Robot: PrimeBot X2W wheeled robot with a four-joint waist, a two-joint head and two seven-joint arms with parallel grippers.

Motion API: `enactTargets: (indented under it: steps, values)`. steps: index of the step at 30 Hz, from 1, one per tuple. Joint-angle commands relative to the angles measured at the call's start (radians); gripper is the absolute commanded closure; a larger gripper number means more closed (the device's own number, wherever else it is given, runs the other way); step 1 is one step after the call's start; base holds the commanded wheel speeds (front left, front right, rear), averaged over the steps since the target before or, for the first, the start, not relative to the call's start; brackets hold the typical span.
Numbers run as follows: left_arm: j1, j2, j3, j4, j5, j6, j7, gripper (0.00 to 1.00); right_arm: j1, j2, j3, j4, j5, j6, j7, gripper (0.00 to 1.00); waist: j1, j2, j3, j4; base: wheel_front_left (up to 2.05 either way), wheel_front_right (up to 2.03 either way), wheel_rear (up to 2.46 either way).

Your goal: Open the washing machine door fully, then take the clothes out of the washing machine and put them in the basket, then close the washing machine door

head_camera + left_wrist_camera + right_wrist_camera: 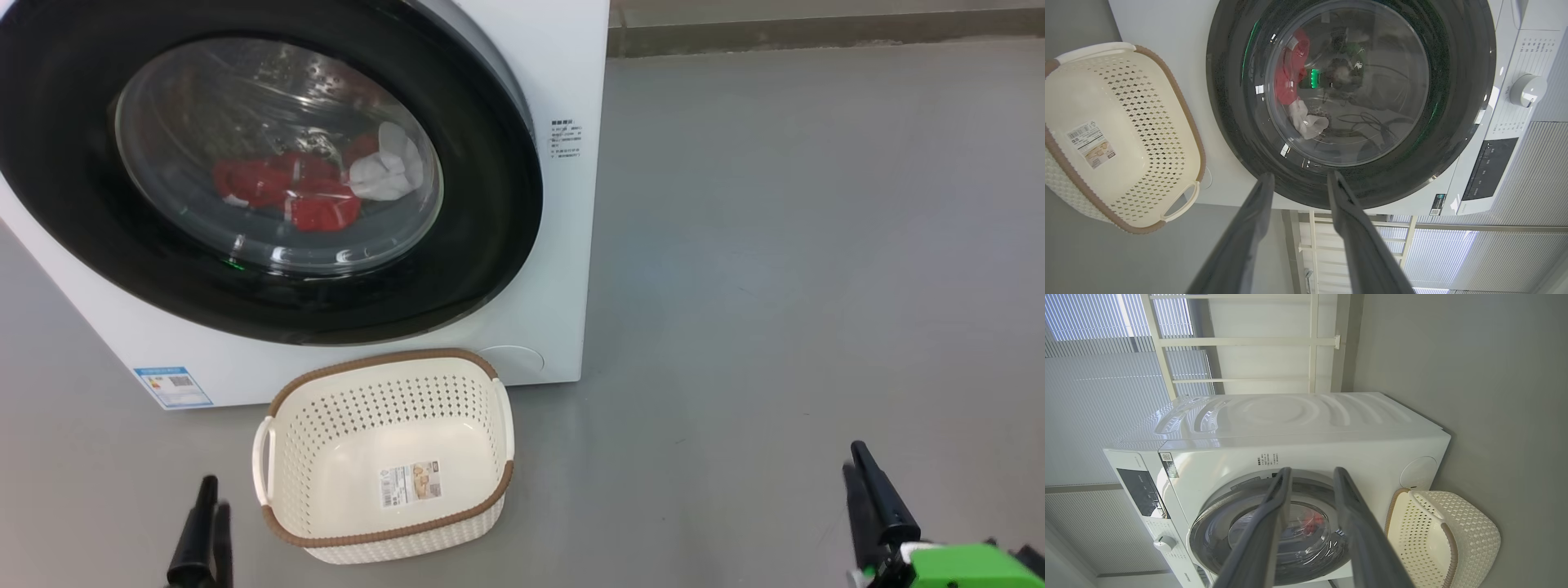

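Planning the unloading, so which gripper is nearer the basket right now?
Left. The left gripper hangs just left of the basket, by its near corner; the right gripper is far off to its right.

The left gripper [214,496] sits low in the head view, at about 7 o'clock. Its two dark fingers [196,539] point up toward 12 o'clock and, from this angle, look close beside each other. In the left wrist view the left gripper [1301,174] has its jaws apart with a clear gap, and they grip nothing. The right gripper [854,457] is at about 4 o'clock in the head view. Its fingers lean toward 11 o'clock, and a green wrist housing [963,565] sits behind them. In the right wrist view the right gripper [1313,469] also has its jaws parted, and it holds nothing.
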Motion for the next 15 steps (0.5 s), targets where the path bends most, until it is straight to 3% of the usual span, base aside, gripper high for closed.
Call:
enactTargets:
  steps: [1, 7, 15]
  values:
    - [-0.007, 0.004, 0.001, -0.008, 0.001, 0.0, -0.001, 0.0, -0.006, -0.003, 0.001, -0.009, 0.0, 0.0, -0.001, 0.0, 0.0, -0.0001, 0.0, 0.0, 0.0, 0.0, 0.0]
    - [-0.003, 0.006, -0.006, -0.025, 0.011, 0.0, -0.019, 0.0, -0.008, -0.004, 0.018, -0.016, -0.01, 0.0, -0.017, 0.0, 0.0022, -0.0001, -0.001, 0.001, 0.0, 0.0, 0.0]
    - [0.004, 0.017, -0.02, -0.051, 0.05, -0.001, -0.046, 0.0, -0.014, -0.019, 0.05, -0.022, -0.051, 0.0, -0.045, 0.0, 0.0001, -0.0001, 0.003, 0.004, 0.0, 0.0, 0.0]
